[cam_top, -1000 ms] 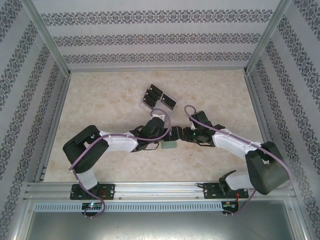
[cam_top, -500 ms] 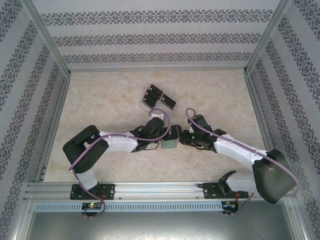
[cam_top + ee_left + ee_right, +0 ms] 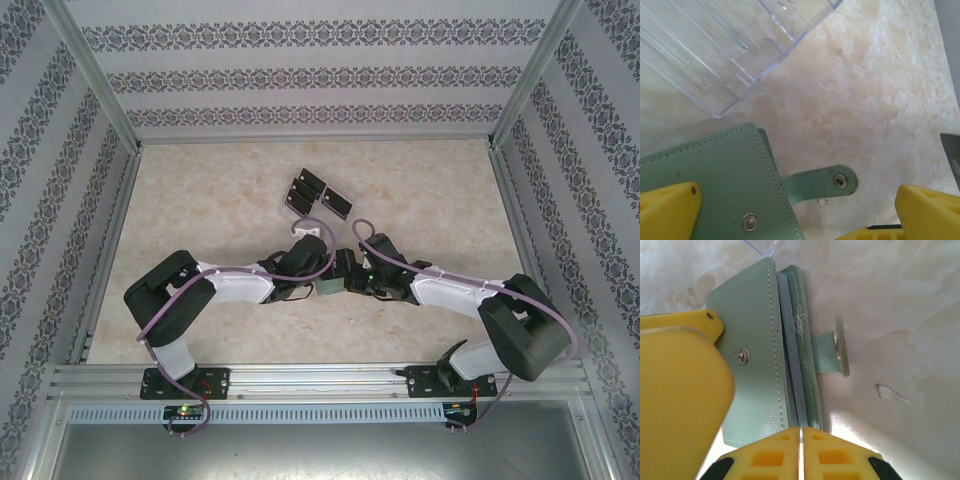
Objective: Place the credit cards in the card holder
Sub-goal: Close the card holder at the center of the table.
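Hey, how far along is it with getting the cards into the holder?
Done: the clasp tab on the card holder is unsnapped. In hand: right gripper is nearly shut, empty, at its edge, left gripper open over it. To do: the credit cards lie at the clear tray.

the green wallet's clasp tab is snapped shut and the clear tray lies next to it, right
No: the clasp tab is unsnapped, sticking out free of the card holder; the left wrist view shows it. The clear tray does lie next to it.

Beige marbled table (image 3: 200,200) — clear tray (image 3: 705,50) on it; green card holder (image 3: 720,175) just beside.
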`<state>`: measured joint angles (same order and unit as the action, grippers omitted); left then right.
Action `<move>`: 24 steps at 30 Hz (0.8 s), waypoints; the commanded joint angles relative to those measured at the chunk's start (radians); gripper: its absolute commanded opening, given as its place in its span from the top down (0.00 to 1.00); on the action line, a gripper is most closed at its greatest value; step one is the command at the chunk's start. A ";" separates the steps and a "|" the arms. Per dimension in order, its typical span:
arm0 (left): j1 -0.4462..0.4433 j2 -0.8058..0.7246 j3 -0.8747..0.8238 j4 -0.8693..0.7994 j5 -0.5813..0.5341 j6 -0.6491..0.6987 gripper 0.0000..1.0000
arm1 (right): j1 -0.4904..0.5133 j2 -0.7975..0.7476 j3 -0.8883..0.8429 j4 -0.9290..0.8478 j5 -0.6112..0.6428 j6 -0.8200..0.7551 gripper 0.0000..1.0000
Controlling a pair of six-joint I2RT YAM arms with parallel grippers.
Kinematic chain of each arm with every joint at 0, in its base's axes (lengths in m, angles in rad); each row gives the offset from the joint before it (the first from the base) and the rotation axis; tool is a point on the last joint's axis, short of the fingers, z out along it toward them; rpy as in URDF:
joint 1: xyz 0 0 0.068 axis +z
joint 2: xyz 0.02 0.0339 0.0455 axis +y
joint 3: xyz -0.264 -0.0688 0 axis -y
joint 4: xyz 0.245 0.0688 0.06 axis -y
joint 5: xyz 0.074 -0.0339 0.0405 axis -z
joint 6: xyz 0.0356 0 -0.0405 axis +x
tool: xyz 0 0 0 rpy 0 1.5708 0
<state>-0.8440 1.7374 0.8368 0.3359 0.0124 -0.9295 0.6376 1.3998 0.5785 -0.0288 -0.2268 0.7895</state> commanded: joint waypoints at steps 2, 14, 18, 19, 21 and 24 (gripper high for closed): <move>-0.009 -0.077 0.059 0.007 0.044 -0.018 0.00 | -0.010 -0.107 -0.029 -0.014 -0.015 -0.001 0.83; 0.037 -0.238 0.093 -0.268 -0.001 0.068 0.00 | -0.121 -0.208 0.090 -0.255 0.044 -0.147 0.54; 0.056 -0.294 0.126 -0.518 -0.092 0.171 0.00 | -0.121 -0.098 0.168 -0.291 0.070 -0.212 0.54; 0.065 -0.301 0.130 -0.569 -0.103 0.193 0.00 | -0.121 -0.071 0.178 -0.285 0.077 -0.222 0.55; 0.079 -0.318 0.126 -0.644 -0.117 0.232 0.00 | -0.121 -0.021 0.196 -0.277 0.080 -0.238 0.56; 0.089 -0.325 0.114 -0.717 -0.136 0.301 0.00 | -0.121 0.037 0.220 -0.262 0.081 -0.255 0.58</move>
<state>-0.7685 1.4281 0.9413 -0.2028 -0.0719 -0.7395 0.5194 1.4025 0.7673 -0.2703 -0.1722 0.5865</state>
